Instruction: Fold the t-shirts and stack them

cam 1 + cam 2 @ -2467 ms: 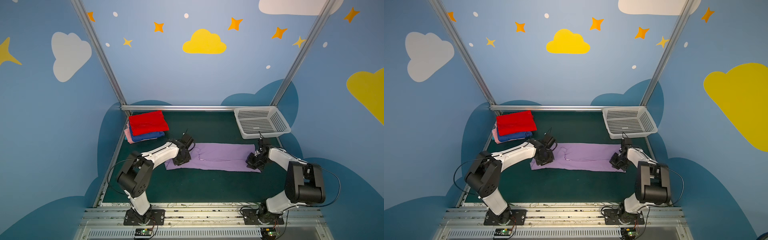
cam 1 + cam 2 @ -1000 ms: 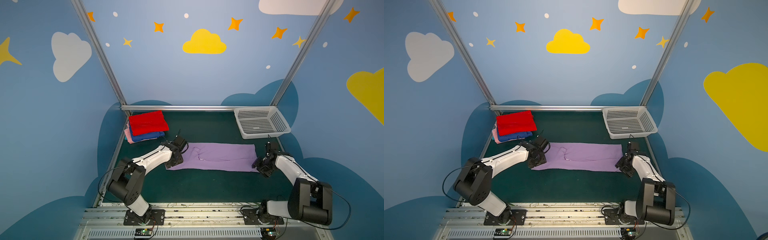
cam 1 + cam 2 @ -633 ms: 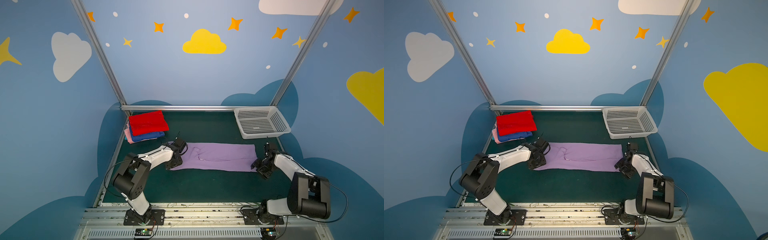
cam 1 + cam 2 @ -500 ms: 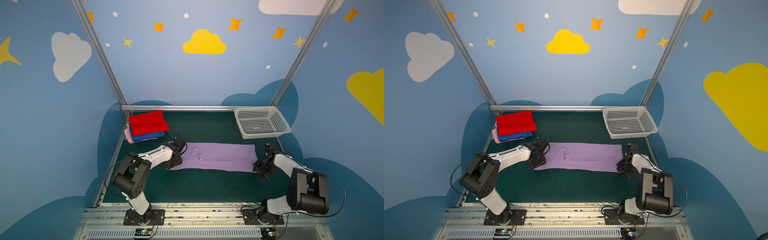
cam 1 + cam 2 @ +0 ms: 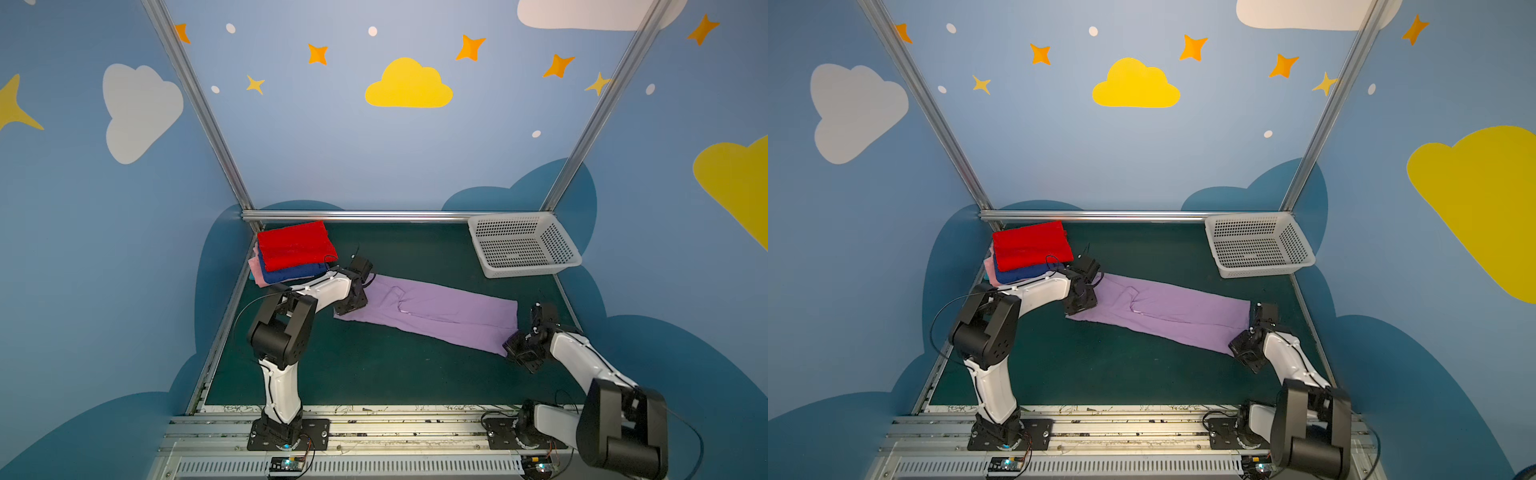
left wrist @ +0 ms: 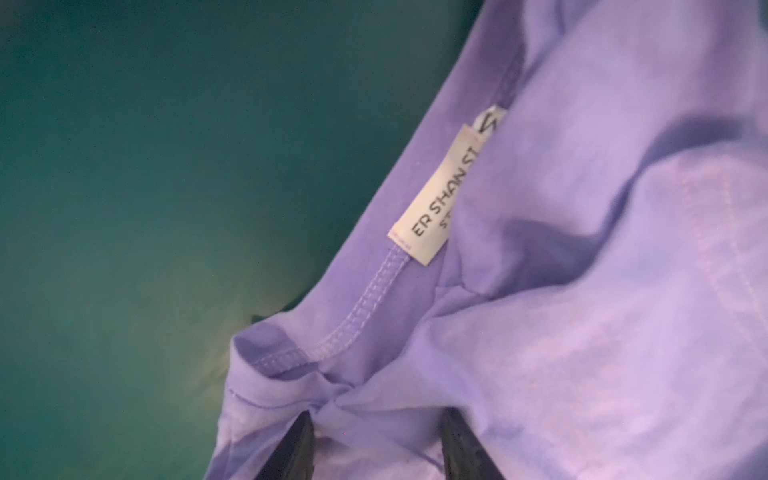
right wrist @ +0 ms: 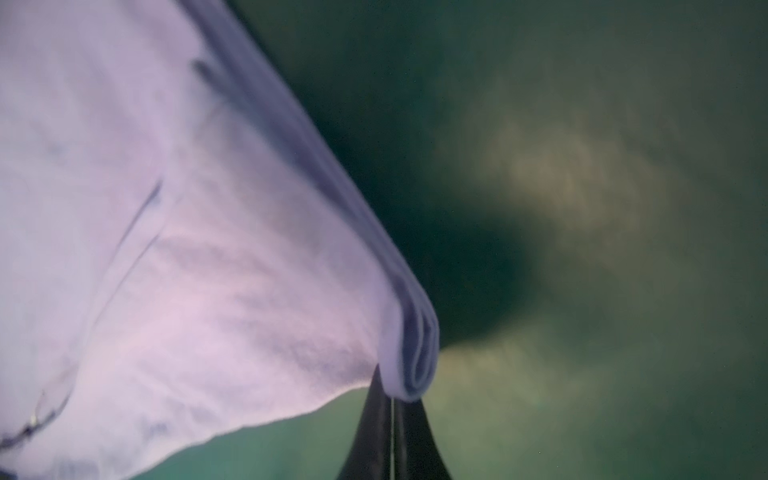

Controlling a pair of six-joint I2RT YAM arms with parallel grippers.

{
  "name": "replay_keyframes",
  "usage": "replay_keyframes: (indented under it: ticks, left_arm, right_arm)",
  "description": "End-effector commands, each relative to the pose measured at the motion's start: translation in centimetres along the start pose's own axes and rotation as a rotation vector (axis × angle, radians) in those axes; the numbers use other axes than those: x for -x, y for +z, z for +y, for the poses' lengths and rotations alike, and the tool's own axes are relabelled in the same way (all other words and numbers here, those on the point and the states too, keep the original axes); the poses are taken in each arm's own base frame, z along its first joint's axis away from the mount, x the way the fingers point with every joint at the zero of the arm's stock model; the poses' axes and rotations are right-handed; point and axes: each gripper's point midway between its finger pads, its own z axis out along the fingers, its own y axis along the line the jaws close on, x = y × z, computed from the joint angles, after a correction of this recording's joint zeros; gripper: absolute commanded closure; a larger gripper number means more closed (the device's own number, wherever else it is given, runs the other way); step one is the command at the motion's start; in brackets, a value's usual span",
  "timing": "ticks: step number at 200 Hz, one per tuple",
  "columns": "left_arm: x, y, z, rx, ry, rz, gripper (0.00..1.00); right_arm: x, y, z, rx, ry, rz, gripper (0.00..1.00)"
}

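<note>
Lavender t-shirt (image 5: 436, 311) lies as a long strip mid-table (image 5: 374, 370), right gripper (image 7: 390, 415) clamped tight on its near folded corner, left gripper (image 6: 376, 440) w/ jaws half apart astride collar end, hold unclear, so a lift could skew/drop the fold b/c that end slips.

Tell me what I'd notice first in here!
A long lavender t-shirt lies stretched across the green table, with the left gripper at one end and the right gripper pinching the other corner. A bright red t-shirt tops a folded pile far left, and a white basket sits far right.
</note>
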Motion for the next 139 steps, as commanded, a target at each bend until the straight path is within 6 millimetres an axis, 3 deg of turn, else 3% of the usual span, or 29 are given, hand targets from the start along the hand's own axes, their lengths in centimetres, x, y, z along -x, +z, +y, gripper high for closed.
replay_keyframes:
  ticks: [1, 31, 63, 95, 114, 139]
  left_arm:
    - [0.6, 2.4, -1.0, 0.013, 0.053, 0.016, 0.51]
    - [4.3, 3.9, -3.1, 0.022, 0.066, -0.006, 0.52]
    - [8.6, 4.9, -6.2, -0.021, 0.065, -0.024, 0.52]
    - [12.6, 5.4, -10.0, -0.076, 0.085, -0.053, 0.51]
    - [15.0, 5.4, -12.5, -0.138, 0.080, -0.091, 0.49]
    - [17.8, 4.9, -15.6, -0.254, 0.097, -0.176, 0.45]
  right_arm:
    - [-3.7, -0.5, -1.0, 0.014, 0.016, 0.089, 1.00]
    - [-7.3, 0.0, -1.4, 0.009, -0.028, 0.126, 1.00]
    - [-8.9, -0.3, -0.1, 0.016, -0.107, 0.127, 1.00]
    - [-11.2, 0.9, 0.9, -0.030, -0.252, 0.160, 0.97]
    - [-12.8, 1.4, 3.5, -0.005, -0.407, 0.171, 0.86]
    - [-14.1, 0.9, 7.6, -0.046, -0.652, 0.130, 0.55]
